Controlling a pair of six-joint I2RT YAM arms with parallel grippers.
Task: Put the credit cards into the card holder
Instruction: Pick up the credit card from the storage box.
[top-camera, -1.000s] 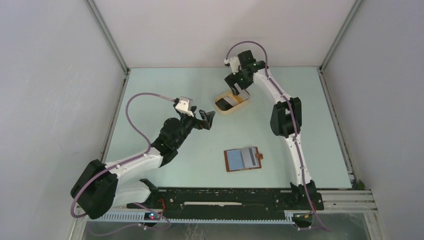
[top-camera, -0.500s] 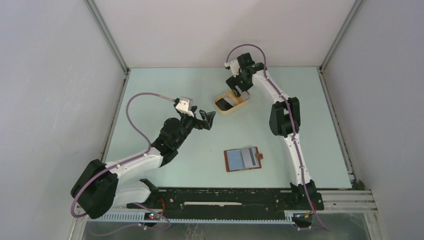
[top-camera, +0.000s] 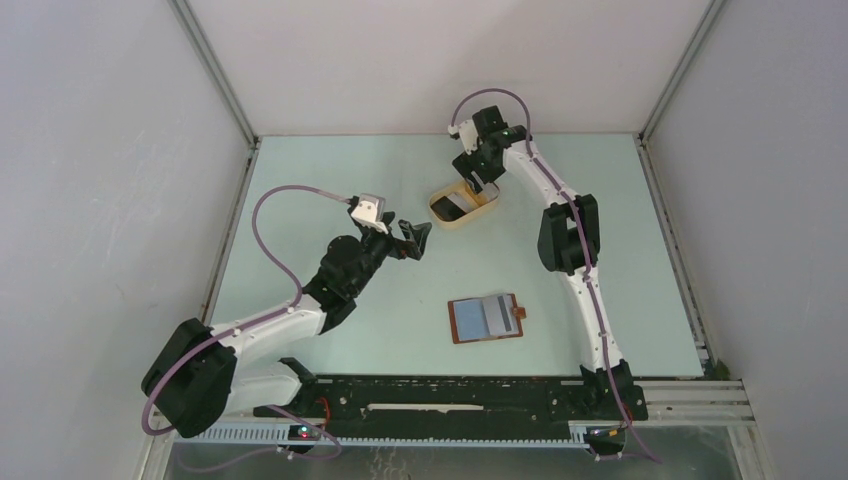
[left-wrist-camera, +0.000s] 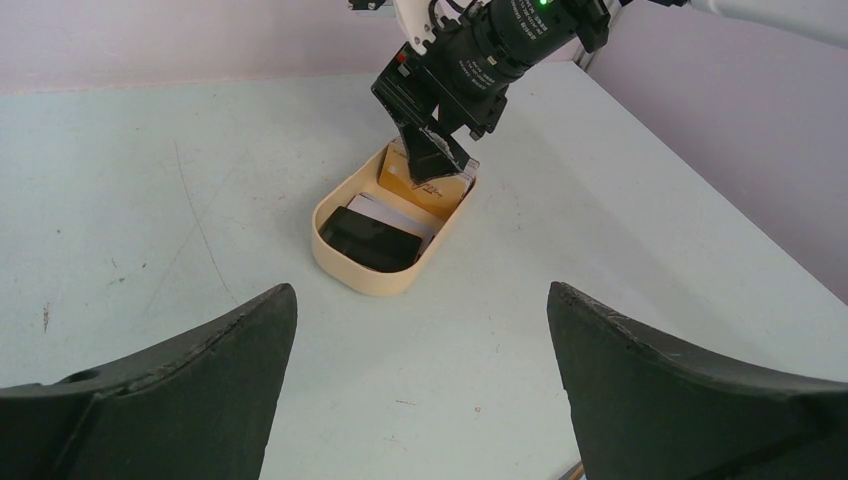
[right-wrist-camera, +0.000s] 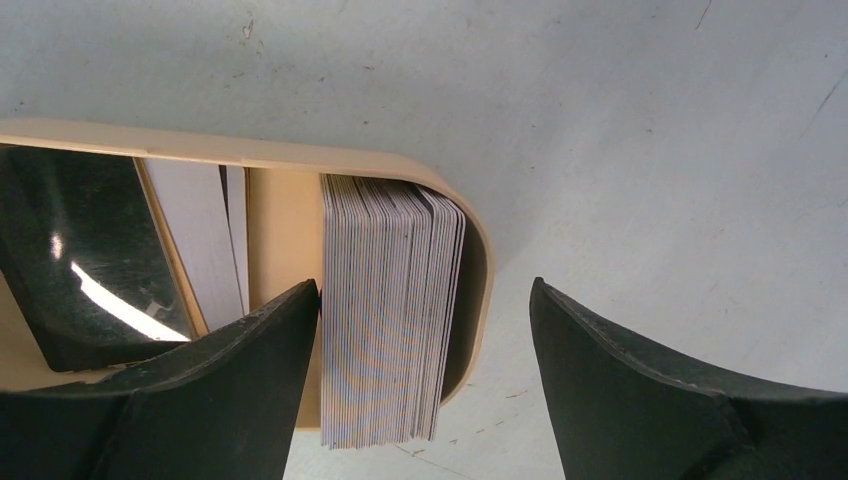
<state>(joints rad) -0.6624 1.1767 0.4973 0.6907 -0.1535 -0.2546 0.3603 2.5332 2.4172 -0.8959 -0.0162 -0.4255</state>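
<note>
The credit cards lie in a beige oval tray (top-camera: 463, 206): a black card (left-wrist-camera: 370, 240), a white card (left-wrist-camera: 395, 212), and a thick pale stack (right-wrist-camera: 390, 310) standing on edge at the tray's far end. My right gripper (right-wrist-camera: 422, 290) is open and points down over that end. The stack stands between its jaws, against the left finger (right-wrist-camera: 230, 390). The right finger (right-wrist-camera: 660, 390) is outside the tray wall. The card holder (top-camera: 486, 317), a reddish-brown wallet, lies open on the table near the front. My left gripper (top-camera: 415, 238) is open and empty, just left of the tray.
The tray's rim (right-wrist-camera: 250, 152) curves around the stack. The enclosure's walls stand at the left, right and back of the pale green table (top-camera: 330, 190). The right arm (top-camera: 565, 235) reaches across the table's right side.
My right gripper has shifted slightly toward the far end of the tray. The left arm, the tray and the wallet have not moved.
</note>
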